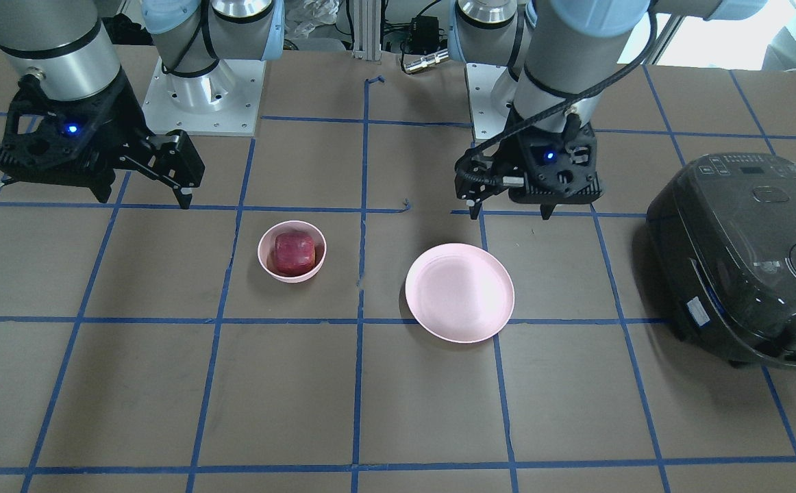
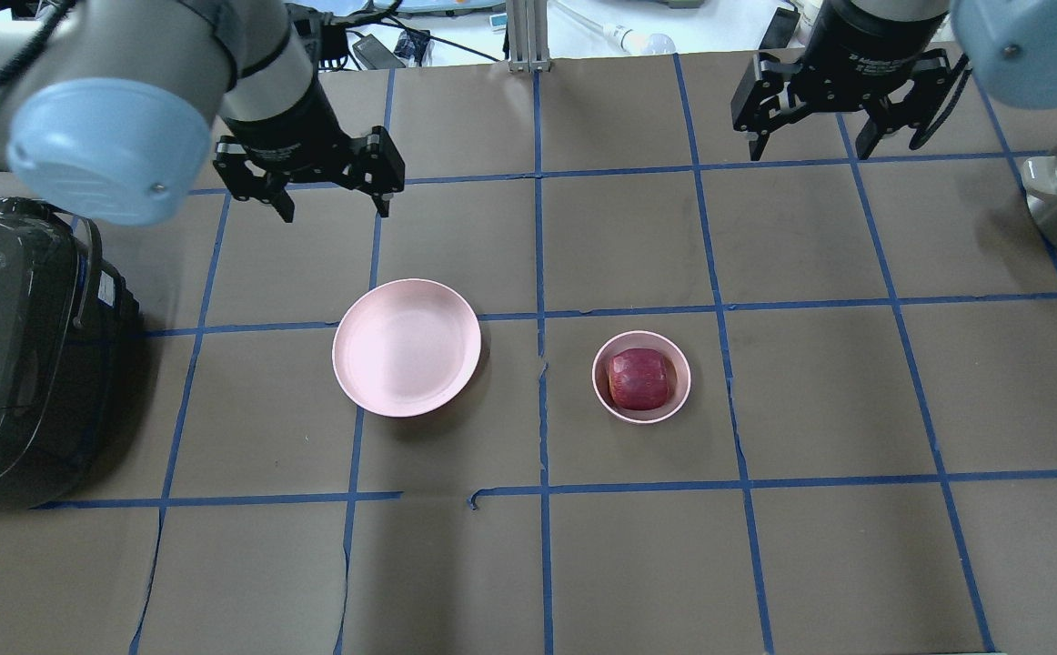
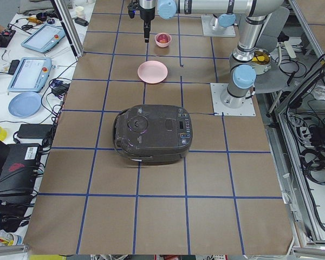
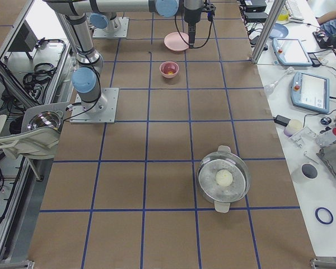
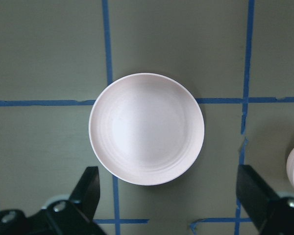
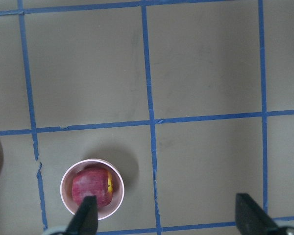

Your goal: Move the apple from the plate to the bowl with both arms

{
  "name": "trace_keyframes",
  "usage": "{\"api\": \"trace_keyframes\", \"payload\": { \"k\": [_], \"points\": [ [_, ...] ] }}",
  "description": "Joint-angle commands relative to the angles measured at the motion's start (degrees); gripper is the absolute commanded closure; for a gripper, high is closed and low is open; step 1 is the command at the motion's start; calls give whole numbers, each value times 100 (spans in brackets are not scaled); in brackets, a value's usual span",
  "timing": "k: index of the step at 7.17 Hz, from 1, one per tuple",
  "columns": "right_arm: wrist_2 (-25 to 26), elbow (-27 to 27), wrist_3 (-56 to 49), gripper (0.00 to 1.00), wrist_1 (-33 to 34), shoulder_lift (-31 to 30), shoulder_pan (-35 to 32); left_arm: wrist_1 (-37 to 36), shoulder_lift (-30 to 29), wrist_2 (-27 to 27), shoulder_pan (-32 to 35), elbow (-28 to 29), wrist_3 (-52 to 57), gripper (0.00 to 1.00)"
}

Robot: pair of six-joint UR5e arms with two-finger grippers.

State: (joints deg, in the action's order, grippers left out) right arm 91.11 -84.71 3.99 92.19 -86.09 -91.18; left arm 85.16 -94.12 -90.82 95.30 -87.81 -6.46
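Apple (image 2: 639, 377): dark red with a yellow patch on one side, seated inside the small pink bowl (image 2: 641, 418) and filling most of it; nothing grips it. The bowl stands upright on the bench (image 2: 820, 382), right of centre, within one square of the blue tape grid (image 2: 719, 305). The pink plate (image 2: 406, 347) lies just left of the bowl and apart from it, with a tape line running between the two; its surface is bare. Left pincer (image 2: 337, 215): raised above the bench over the plate area, jaws spread wide, holding nothing; its wrist view looks straight down on the plate, with the bowl's rim just visible at the right edge. Right pincer (image 6: 165, 205): raised above the bench and clear of the bowl, jaws spread wide, holding nothing; in its wrist view the bowl and apple sit at the lower left, beside one fingertip. A dark rice cooker (image 2: 10, 346), lid closed, stands at the left end of the bench, well apart from the plate. A steel pot (image 4: 224, 179) holding a pale round item stands towards the right end, well apart from the bowl.
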Motion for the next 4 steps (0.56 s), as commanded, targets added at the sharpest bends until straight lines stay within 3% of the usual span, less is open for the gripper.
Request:
{"api": "trace_keyframes", "payload": {
  "k": [1, 4],
  "points": [
    [-625, -10, -21, 0, -61, -57, -76, 747, 166, 12, -143, 666, 172, 0],
    [-235, -19, -91, 0, -114, -49, -75, 643, 122, 39, -169, 668, 576, 0]
  ]
}}
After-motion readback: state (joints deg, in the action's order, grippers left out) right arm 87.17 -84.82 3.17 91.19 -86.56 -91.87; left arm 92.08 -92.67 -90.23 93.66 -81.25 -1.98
